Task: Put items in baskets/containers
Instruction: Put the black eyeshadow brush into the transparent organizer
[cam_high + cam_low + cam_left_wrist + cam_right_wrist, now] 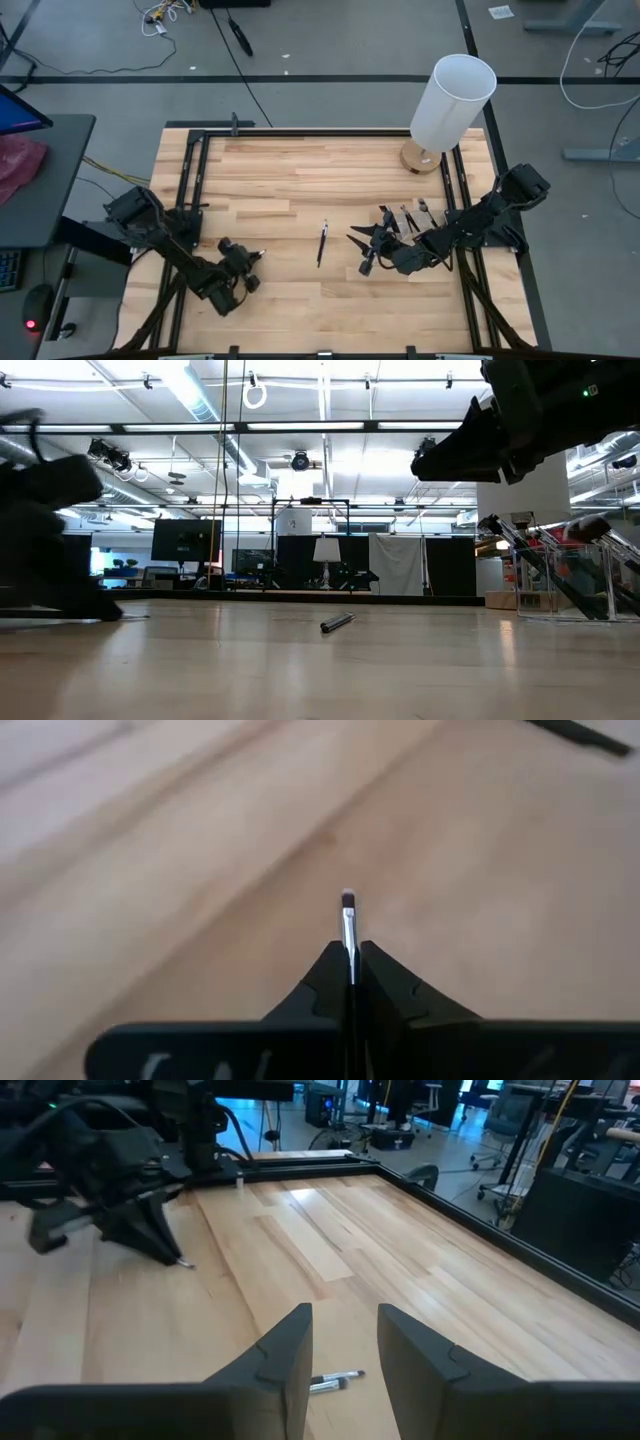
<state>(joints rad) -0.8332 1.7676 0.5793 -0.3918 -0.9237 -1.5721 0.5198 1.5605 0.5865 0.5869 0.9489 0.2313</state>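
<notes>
The bench (300, 180) is carrying a white cylinder (452, 102) at its far right. The right fingers (343, 1352) are hanging parted and empty. The left fingers (350, 982) are pinching one brush (348, 925). Two other brushes are lying mid-bench.

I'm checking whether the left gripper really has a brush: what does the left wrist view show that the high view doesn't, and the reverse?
Only the left wrist view: the left gripper shut on a thin brush, silver ferrule and dark tip poking out.

Only the high view: the right gripper open near the clustered brushes, the full length of the two brushes mid-table, the white cylinder.

Both: the wooden table.
</notes>
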